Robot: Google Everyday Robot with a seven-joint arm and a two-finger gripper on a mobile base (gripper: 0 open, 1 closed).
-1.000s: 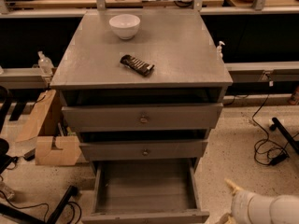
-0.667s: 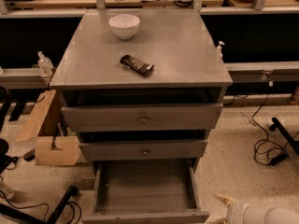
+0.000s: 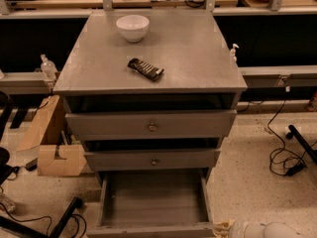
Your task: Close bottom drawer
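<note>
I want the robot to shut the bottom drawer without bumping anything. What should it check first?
1. The bottom drawer is pulled far out, ready to push: ok.
2. Nothing pokes up above its sides: ok.
3. The gripper is low by the drawer's front right corner: ok.
4. The gripper touches the front panel: cannot tell.
5. The bowl and snack bar sit back from the cabinet top's front edge: ok.

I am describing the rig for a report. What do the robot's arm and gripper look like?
Only a little shows, at the bottom right edge beside the open bottom drawer: the arm is a smooth, rounded, pale grey-white tube, and the gripper end looks cream-coloured. No cables or markings are visible on it.
</note>
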